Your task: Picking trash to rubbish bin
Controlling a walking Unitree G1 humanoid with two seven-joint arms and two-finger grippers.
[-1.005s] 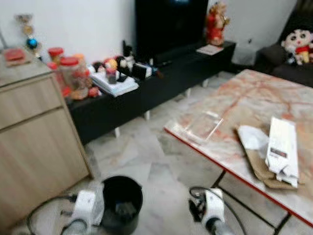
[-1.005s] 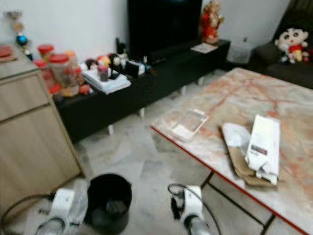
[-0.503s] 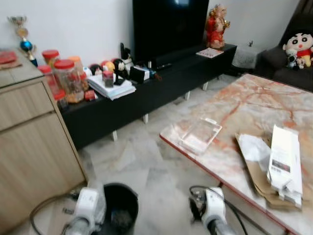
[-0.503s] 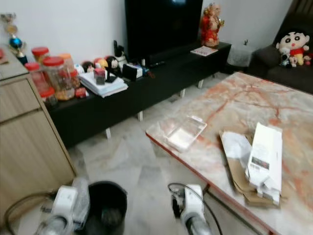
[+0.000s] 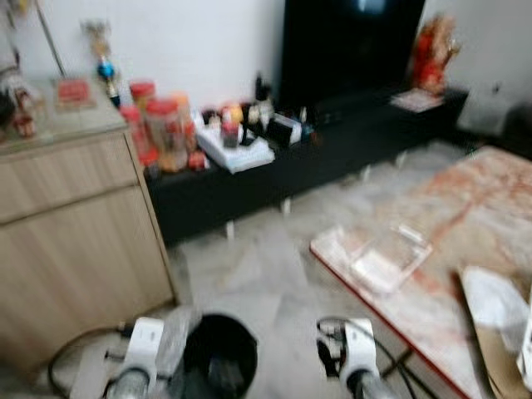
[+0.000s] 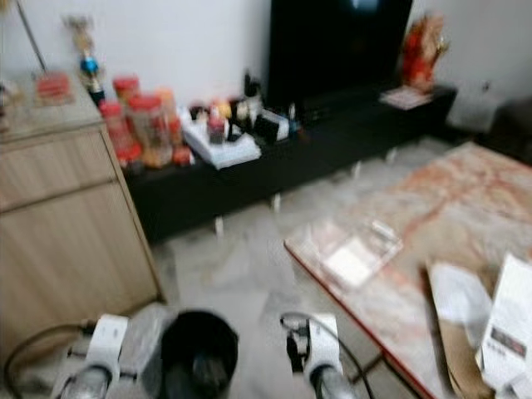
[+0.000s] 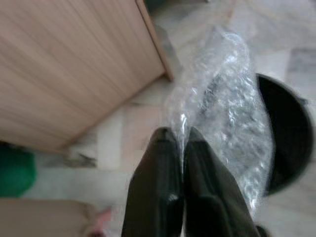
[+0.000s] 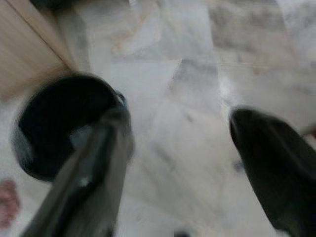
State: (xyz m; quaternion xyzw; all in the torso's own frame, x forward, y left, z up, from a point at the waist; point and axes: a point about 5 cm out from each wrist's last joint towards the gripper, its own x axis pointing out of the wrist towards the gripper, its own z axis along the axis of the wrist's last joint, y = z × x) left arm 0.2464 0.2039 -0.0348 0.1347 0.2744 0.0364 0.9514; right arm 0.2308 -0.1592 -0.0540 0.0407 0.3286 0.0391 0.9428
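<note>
Wooden cabinet (image 5: pixel 75 224): stands at the robot's left, beside the bin.
Marble table (image 5: pixel 465 241): at right, bearing a clear tray (image 5: pixel 389 259) and white papers (image 6: pixel 507 332).
Rubbish bin (image 5: pixel 219 362): black, on the tiled floor between both arms.
Bubble wrap (image 7: pixel 227 128): clear sheet held just beside the bin's rim.
Left gripper (image 7: pixel 181 140): fingers pressed together, pinching the bubble wrap.
Right gripper (image 8: pixel 182 133): fingers spread wide above the floor, near the bin.

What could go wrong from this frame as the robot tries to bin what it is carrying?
The left gripper pinches only an edge of the bubble wrap, which hangs beside the black bin, not over its opening; released here, it may land on the floor. The limp sheet could also drape over the rim. The blurred head views suggest the robot is moving, which makes aiming harder.
</note>
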